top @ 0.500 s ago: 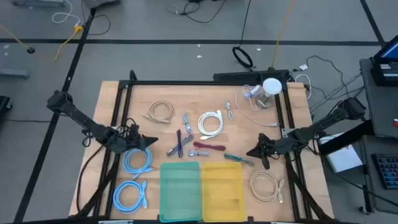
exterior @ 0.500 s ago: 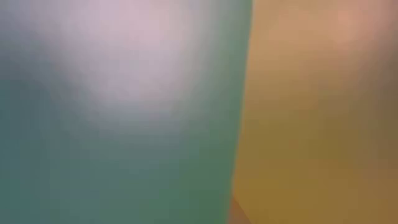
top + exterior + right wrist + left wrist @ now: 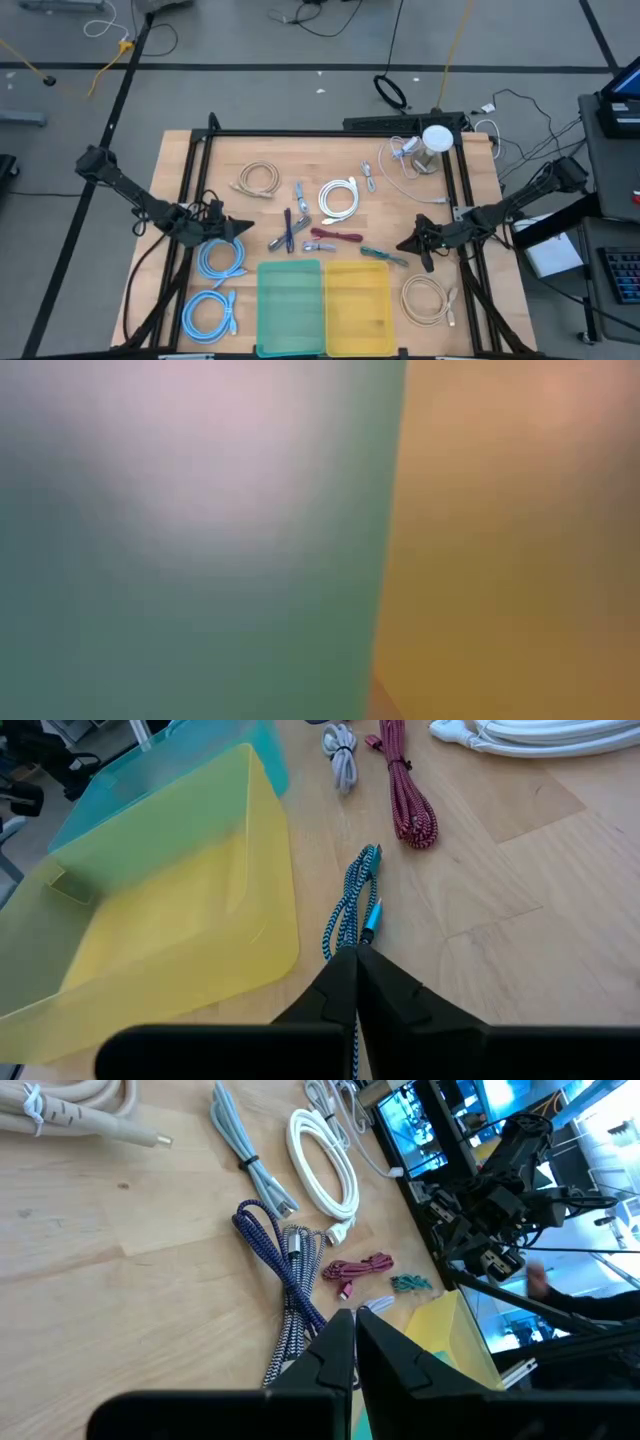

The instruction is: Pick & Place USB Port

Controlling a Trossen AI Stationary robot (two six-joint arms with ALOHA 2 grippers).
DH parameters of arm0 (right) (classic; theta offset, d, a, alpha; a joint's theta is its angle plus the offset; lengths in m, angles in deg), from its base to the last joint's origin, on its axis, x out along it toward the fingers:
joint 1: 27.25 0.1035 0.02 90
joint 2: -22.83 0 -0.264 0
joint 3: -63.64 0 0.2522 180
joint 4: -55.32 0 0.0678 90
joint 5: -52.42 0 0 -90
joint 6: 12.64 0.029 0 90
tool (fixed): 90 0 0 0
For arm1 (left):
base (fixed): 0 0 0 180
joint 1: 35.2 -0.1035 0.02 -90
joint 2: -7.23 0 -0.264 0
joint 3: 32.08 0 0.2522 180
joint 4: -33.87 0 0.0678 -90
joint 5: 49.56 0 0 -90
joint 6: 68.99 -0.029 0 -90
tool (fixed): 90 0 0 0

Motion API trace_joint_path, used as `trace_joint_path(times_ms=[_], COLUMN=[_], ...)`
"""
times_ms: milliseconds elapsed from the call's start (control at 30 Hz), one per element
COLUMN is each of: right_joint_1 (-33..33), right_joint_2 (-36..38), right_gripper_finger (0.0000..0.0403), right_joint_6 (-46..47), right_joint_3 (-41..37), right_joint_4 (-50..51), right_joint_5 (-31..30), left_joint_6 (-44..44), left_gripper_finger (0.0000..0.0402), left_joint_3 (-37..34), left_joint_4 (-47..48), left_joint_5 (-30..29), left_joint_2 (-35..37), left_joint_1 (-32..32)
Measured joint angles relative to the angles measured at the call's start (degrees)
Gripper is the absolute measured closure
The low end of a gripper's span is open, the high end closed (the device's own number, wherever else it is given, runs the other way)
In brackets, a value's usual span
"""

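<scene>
Wooden table [image 3: 190,170] w/ green bin [image 3: 290,305] & yellow bin [image 3: 357,303] touching side by side at front edge; left gripper [image 3: 246,229] at left side beside blue coils [image 3: 221,259], jaws shut, holding nothing; right gripper [image 3: 401,246] near yellow bin's right, jaws shut, empty; teal USB cable [image 3: 354,912] lies on wood just ahead of right fingertips; red cable [image 3: 404,790] beyond it.
</scene>
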Motion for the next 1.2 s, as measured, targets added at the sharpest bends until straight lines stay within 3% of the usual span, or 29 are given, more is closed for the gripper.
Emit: trace_joint_path(times_ms=[867, 1033, 1133, 1200], right_joint_1=[0.0, 0.0, 0.0, 0.0], right_joint_2=[0.0, 0.0, 0.0, 0.0], right_gripper_finger=[0.0403, 0.0403, 0.0403, 0.0403], right_joint_6=[1.4, 21.4, 38.1, 44.2], right_joint_3=[0.0, 0.0, 0.0, 0.0], right_joint_4=[-0.3, -6.8, -17.6, -25.3], right_joint_5=[0.0, 0.0, -0.2, -1.7], left_joint_6=[0.0, 0.0, 0.0, 0.0], left_gripper_finger=[0.0385, 0.0385, 0.0385, 0.0385], left_joint_3=[0.0, 0.0, 0.0, 0.0], left_joint_4=[0.0, 0.0, 0.0, 0.0], left_joint_5=[0.0, 0.0, 0.0, 0.0], left_joint_2=[0.0, 0.0, 0.0, 0.0], left_joint_1=[0.0, 0.0, 0.0, 0.0])
